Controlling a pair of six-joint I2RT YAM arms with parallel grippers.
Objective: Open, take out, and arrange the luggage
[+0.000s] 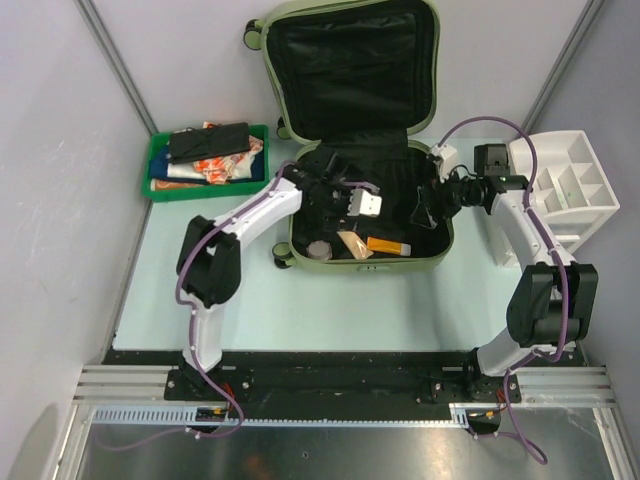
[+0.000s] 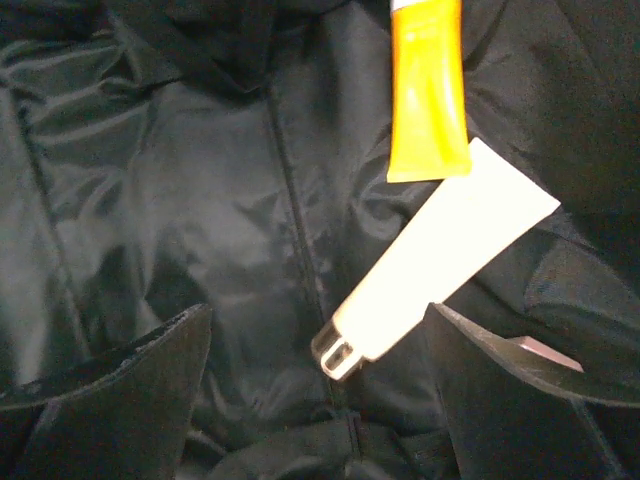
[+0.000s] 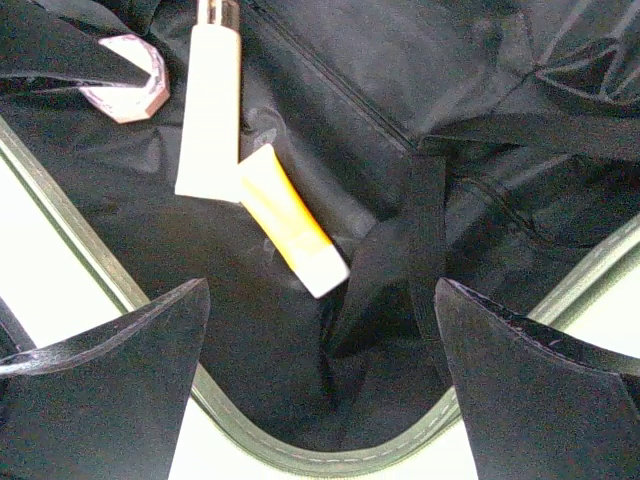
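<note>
The luggage (image 1: 432, 70), a pale olive-green suitcase, lies open with its lid raised at the back and black lining inside. Its lower half holds a cream tube (image 1: 352, 243), an orange tube (image 1: 388, 245) and a small round pinkish item (image 1: 318, 248). My left gripper (image 1: 340, 212) is open inside the case, just above the cream tube (image 2: 440, 260), with the orange tube (image 2: 428, 90) beyond. My right gripper (image 1: 425, 205) is open and empty over the case's right rim (image 3: 300, 455), facing the orange tube (image 3: 290, 225), the cream tube (image 3: 210, 110) and the pinkish item (image 3: 125, 75).
A green tray (image 1: 158, 150) with folded clothes sits left of the case. A white compartmented organizer (image 1: 590, 205) stands at the right. Black lining straps (image 3: 425, 240) cross the case floor. Grey walls close in the table's sides.
</note>
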